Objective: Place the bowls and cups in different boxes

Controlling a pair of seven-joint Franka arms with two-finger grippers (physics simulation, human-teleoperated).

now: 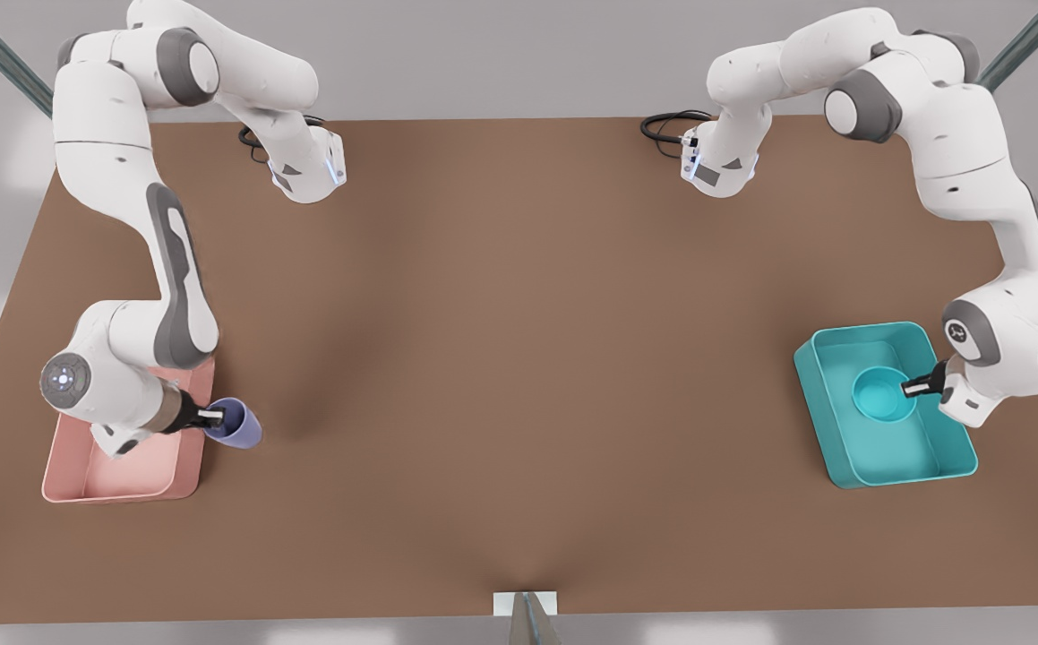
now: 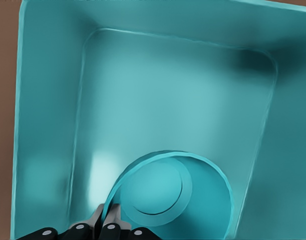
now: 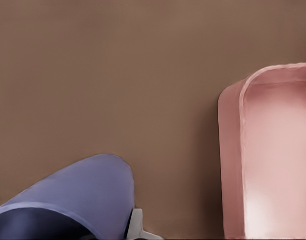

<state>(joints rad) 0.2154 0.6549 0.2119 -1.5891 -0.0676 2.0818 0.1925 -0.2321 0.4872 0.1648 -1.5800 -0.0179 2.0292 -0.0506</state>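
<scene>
The table [image 1: 519,358] is a flat, matt brown with no grain or weave, soft shading at most. The teal box [image 1: 841,448] looks like smooth moulded plastic with a satin sheen and pale highlights on its inner floor. The bowl [image 1: 881,396] has the same smooth teal finish. The pink box [image 1: 66,475], at 9 o'clock on the table, reads as smooth plastic, softly glossy along its rounded rim. The cup [image 1: 245,428] is smooth, matt lavender. Both arms wear glossy white shells with matt grey joints; the fingers [image 2: 109,220] look black with pale grey pads.
</scene>
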